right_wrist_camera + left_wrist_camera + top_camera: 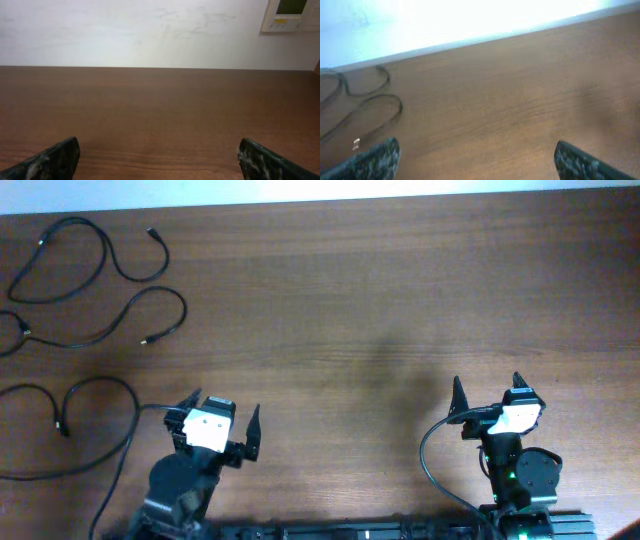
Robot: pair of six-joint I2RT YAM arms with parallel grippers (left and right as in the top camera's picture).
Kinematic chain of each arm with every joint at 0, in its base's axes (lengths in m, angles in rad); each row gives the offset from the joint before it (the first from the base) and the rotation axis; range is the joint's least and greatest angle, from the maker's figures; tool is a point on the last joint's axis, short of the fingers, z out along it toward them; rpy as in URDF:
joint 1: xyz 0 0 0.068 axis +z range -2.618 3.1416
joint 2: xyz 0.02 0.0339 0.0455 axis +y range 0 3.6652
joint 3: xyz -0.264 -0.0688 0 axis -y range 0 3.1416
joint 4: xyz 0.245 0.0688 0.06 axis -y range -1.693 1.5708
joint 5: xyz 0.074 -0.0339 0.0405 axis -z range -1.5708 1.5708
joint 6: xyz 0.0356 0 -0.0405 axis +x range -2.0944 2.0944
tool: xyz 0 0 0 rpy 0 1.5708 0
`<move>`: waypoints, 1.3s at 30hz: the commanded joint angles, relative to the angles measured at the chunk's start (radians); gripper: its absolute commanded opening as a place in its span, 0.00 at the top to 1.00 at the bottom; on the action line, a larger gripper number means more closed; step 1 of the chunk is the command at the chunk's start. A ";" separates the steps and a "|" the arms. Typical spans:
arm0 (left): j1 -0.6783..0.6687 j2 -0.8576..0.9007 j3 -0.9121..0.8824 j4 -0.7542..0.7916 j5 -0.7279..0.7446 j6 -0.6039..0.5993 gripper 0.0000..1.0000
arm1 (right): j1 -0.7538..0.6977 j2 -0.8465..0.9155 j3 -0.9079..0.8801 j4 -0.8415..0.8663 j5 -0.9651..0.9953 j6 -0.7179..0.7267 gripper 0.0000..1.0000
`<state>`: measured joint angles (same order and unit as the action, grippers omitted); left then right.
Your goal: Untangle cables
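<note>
Three thin black cables lie apart on the wooden table at the far left of the overhead view: one looped at the top, one in the middle, one lower down. Two cable loops show in the left wrist view, ahead and to the left of the fingers. My left gripper is open and empty, to the right of the lowest cable. My right gripper is open and empty at the front right, far from the cables. The right wrist view shows no cable.
The wooden table stretches to a white wall at the back. A thicker black arm wire curves beside the right arm base. A wall panel hangs at the upper right in the right wrist view.
</note>
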<state>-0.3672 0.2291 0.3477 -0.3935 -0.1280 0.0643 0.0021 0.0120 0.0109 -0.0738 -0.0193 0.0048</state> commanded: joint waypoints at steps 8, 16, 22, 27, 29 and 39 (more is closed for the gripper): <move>0.144 -0.074 -0.334 0.573 0.087 0.013 0.01 | -0.003 -0.008 -0.005 -0.005 0.005 0.011 0.02; 0.284 -0.224 -0.338 0.389 0.087 0.013 0.01 | -0.003 -0.008 -0.005 -0.005 0.005 0.011 0.02; 0.430 -0.224 -0.338 0.309 0.098 -0.042 0.01 | -0.003 -0.008 -0.005 -0.005 0.005 0.011 0.02; 0.434 -0.224 -0.338 0.309 0.086 -0.105 0.01 | -0.003 -0.008 -0.005 -0.005 0.005 0.011 0.02; 0.434 -0.224 -0.338 0.309 0.083 -0.129 0.01 | -0.003 -0.008 -0.005 -0.005 0.005 0.011 0.02; 0.408 -0.224 -0.338 0.309 0.087 -0.079 0.01 | -0.003 -0.008 -0.005 -0.005 0.005 0.011 0.02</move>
<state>0.0460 0.0147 0.0158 -0.0834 -0.0410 -0.0414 0.0025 0.0101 0.0109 -0.0738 -0.0193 0.0051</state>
